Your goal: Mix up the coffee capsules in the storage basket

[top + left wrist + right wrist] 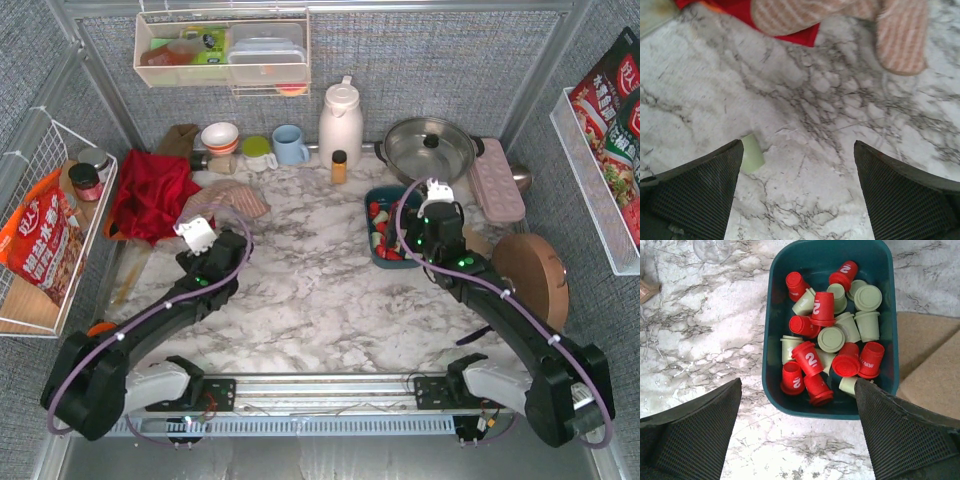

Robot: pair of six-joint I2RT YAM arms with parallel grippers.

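White-grey marbled surface (320,290), both arms out over it. Dark teal rectangular plastic storage basket (830,260) sits right of centre on the surface, in front of a steel pot (430,148). Red and pale mint green tapered coffee capsules (831,339) fill it, colours interleaved, some upright, some tipped over. Right tool (797,384) hovers over the basket's near end, jaws wide, nothing between them. Left tool (798,143) is well apart on the left over bare surface, jaws wide, empty. Lone pale green capsule (752,154) lies on the surface just beside its left finger. Crumpled red cloth (805,37) and pink striped fabric (900,35) lie beyond.
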